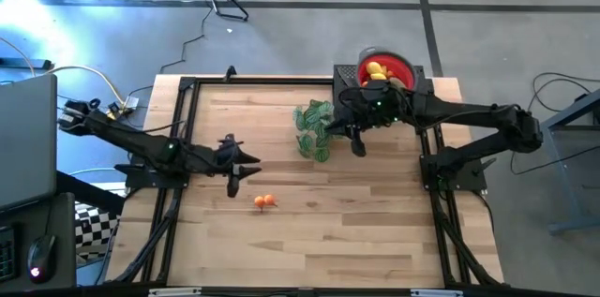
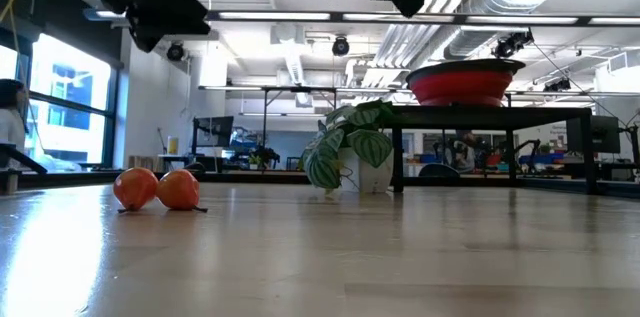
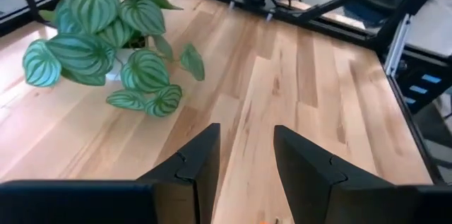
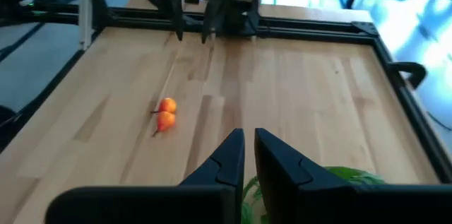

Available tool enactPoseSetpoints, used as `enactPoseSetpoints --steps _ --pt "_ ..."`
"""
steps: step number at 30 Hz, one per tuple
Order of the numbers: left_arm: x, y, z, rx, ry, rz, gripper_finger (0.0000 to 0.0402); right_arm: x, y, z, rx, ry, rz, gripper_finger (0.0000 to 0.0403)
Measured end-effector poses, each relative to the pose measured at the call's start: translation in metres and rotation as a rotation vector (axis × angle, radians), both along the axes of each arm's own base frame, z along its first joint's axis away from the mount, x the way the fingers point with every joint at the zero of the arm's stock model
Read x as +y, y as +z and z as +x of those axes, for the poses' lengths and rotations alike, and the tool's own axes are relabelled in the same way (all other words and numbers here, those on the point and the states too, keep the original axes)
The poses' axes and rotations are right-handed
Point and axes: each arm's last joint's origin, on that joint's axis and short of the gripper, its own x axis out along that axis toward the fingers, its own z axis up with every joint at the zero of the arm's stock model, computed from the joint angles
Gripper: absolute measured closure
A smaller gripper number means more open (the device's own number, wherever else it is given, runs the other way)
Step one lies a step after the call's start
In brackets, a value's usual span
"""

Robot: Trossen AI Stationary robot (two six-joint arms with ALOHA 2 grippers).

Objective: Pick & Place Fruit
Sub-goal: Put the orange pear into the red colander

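Observation:
Two small orange fruits (image 1: 265, 201) (image 2: 157, 189) (image 4: 166, 114) lie side by side on the wooden table, left of centre and toward the near edge. More fruit, yellow lemons (image 1: 377, 70) and a red piece, fills the red bowl (image 1: 405, 61) (image 2: 470, 85) on a black stand at the far right. My left gripper (image 1: 246, 166) (image 3: 246, 136) hangs open above the table, just beyond the orange pair, with nothing between its fingers. My right gripper (image 1: 357, 147) (image 4: 248, 139) is shut and empty, in the air beside the plant, near the bowl.
A green leafy plant sprig (image 1: 314, 128) (image 2: 350, 147) (image 3: 106, 47) stands at the table's far middle, between the two grippers. A black frame (image 1: 187, 86) borders the table. Bare wood stretches across the near half.

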Motion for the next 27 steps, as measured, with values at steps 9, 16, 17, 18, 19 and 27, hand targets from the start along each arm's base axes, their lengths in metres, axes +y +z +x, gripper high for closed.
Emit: enactPoseSetpoints --steps 9,16,17,18,19,27 --pt "-0.020 -0.003 0.021 0.188 0.020 -0.022 0.0271 -0.008 -0.028 -0.003 -0.006 0.010 0.026 0.0390" --pt "-0.030 0.002 0.040 0.376 0.005 -0.053 0.0271 -0.007 -0.041 -0.004 -0.007 0.018 0.061 0.0390" --pt "-0.031 0.005 0.042 0.391 -0.005 -0.054 0.0271 -0.007 -0.042 -0.004 -0.002 0.016 0.067 0.0390" --pt "-0.032 0.006 0.044 0.410 -0.020 -0.048 0.0271 -0.006 -0.043 -0.004 -0.002 0.016 0.073 0.0390" --pt "-0.034 0.008 0.047 0.424 -0.035 -0.038 0.0271 -0.006 -0.043 -0.004 -0.003 0.014 0.079 0.0390" --pt "-0.037 0.008 0.050 0.509 -0.152 -0.019 0.0271 -0.006 -0.042 -0.003 -0.015 0.010 0.086 0.0391"
